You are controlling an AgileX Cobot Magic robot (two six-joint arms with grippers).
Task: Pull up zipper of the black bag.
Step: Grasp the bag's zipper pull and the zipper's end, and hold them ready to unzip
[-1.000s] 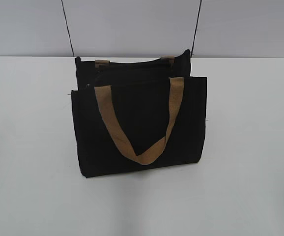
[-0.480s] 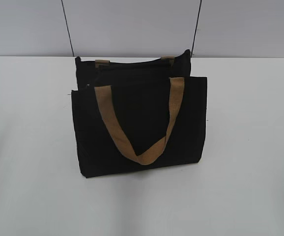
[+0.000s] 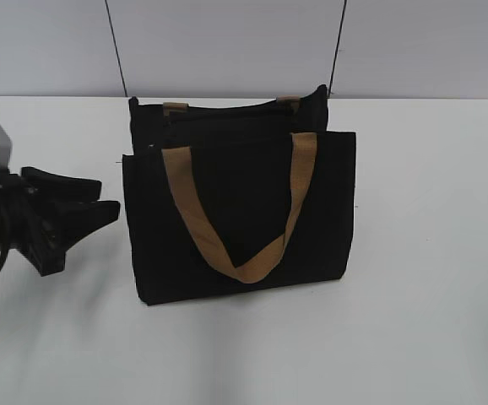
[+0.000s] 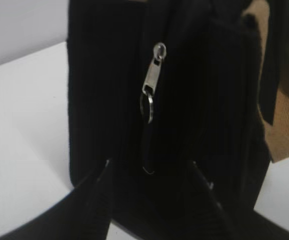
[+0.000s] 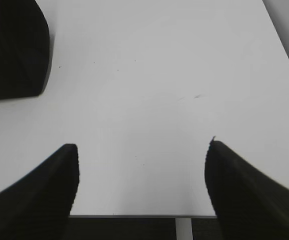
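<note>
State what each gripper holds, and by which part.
Nothing is held. The left gripper is open just short of the zipper of the black bag; the right gripper is open over bare table.

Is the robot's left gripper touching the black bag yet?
Apart. The exterior view shows white table between the open left gripper and the black bag's left side. The left wrist view only shows it facing the zipper.

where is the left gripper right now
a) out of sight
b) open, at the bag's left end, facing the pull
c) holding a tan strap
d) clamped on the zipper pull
b: the left gripper is open beside the black bag, and the left wrist view shows the silver pull tab ahead of its spread fingers, untouched.
</note>
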